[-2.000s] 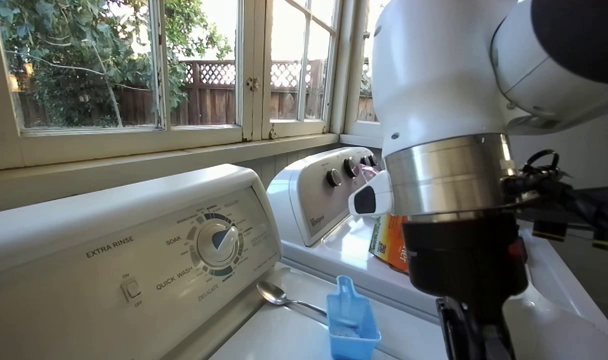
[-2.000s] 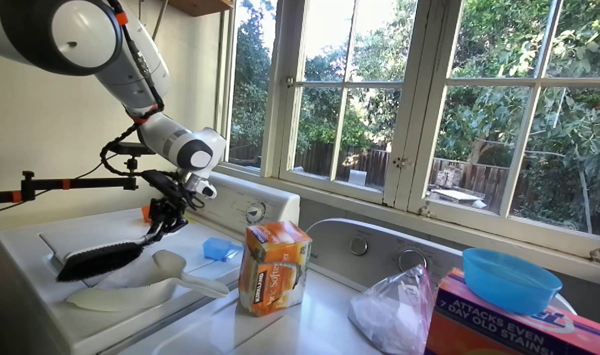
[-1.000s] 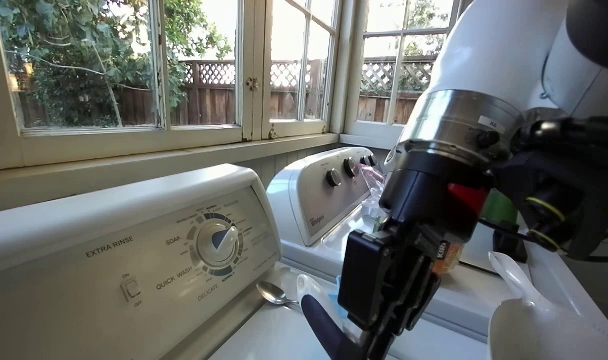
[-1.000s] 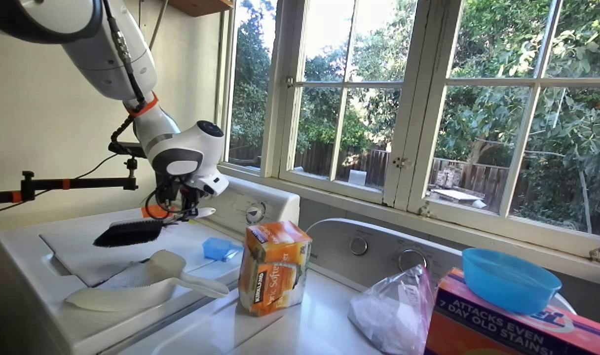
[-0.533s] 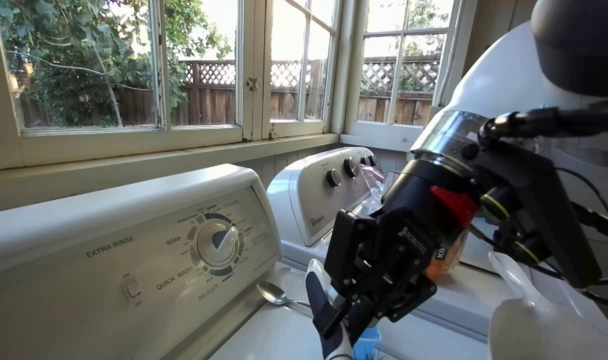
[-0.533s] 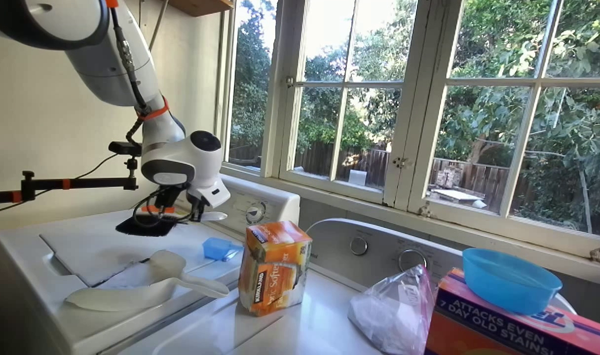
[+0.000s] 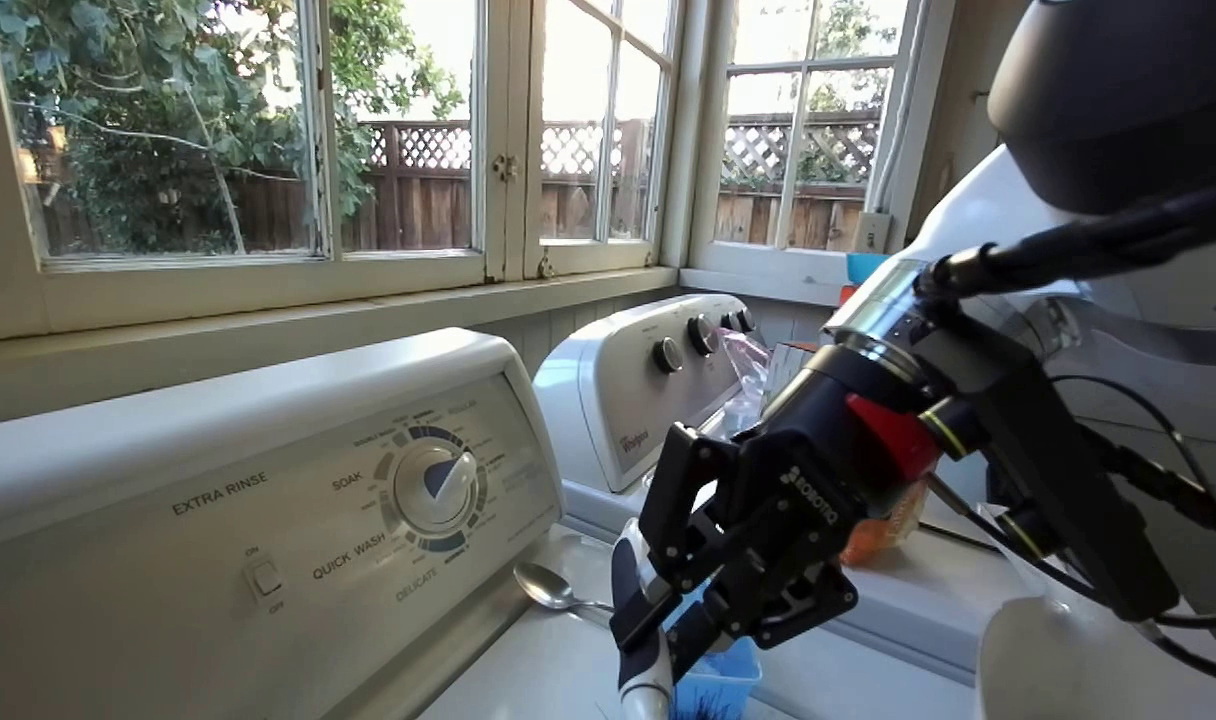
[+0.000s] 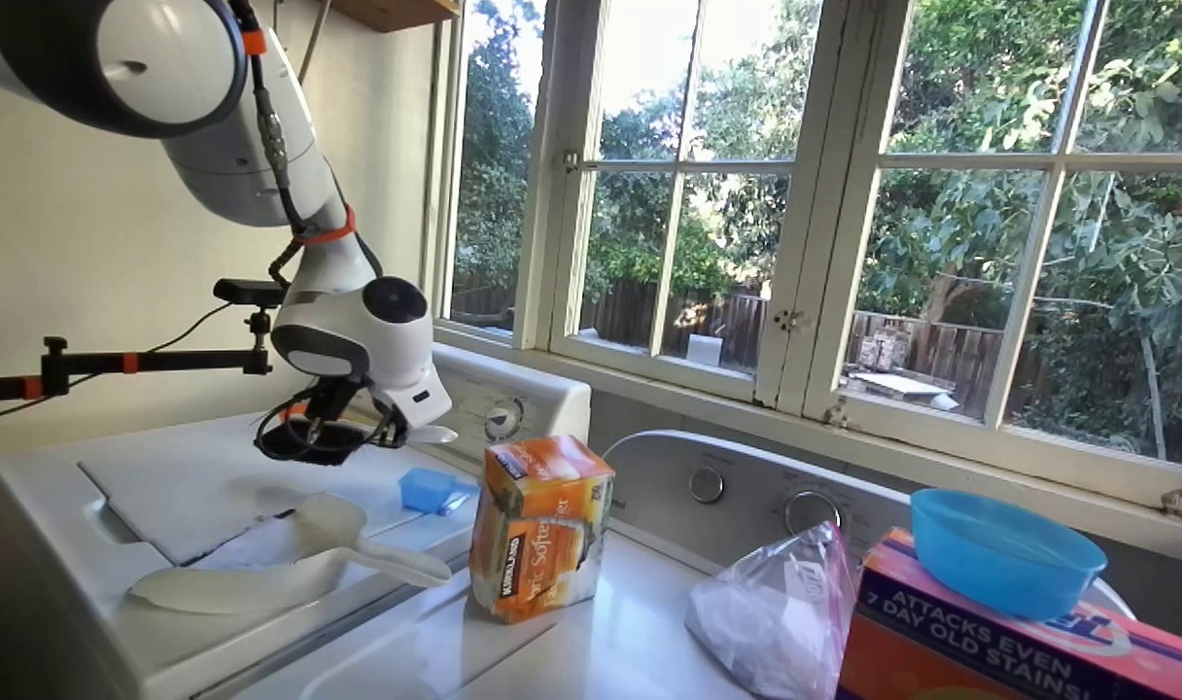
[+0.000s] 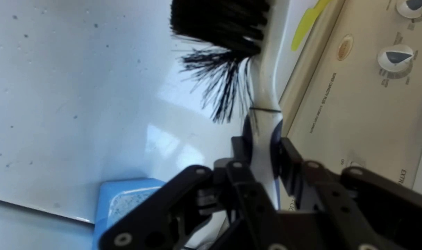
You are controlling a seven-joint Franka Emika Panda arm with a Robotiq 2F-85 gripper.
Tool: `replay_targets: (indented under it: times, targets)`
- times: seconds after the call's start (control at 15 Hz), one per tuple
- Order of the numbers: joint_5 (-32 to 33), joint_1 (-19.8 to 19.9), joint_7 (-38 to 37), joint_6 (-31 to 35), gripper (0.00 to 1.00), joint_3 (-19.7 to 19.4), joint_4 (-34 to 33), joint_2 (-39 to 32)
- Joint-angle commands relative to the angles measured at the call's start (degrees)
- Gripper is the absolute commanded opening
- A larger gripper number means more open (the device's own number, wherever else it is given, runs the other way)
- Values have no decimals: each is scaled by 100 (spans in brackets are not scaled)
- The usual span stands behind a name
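The wrist view's top edge crops the brush (image 9: 264, 83); the pincer (image 9: 264, 149) partly hides the blue scoop (image 9: 105, 199).

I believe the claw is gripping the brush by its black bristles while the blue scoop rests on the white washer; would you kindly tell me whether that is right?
Not quite: the wrist view shows the claw gripping the brush by its handle, not by its black bristles. The blue scoop does rest on the white washer.
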State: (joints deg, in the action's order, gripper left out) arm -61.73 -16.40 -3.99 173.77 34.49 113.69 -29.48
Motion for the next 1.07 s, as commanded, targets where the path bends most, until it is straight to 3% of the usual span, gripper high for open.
replay_targets:
  times: [0.0, 0.27, 0.53, 0.73, 1.0]
  targets:
    - [-331, 160, 394, 416, 7, 276, -258, -344]
    - [-235, 423, 605, 209, 7, 349, -568, -650]
    - [34, 441, 389, -242, 7, 128, -936, -875]
    - [443, 284, 198, -917, 7, -134, -1305, -1074]
    - [730, -318, -159, -1720, 7, -818, -1786, -1183]
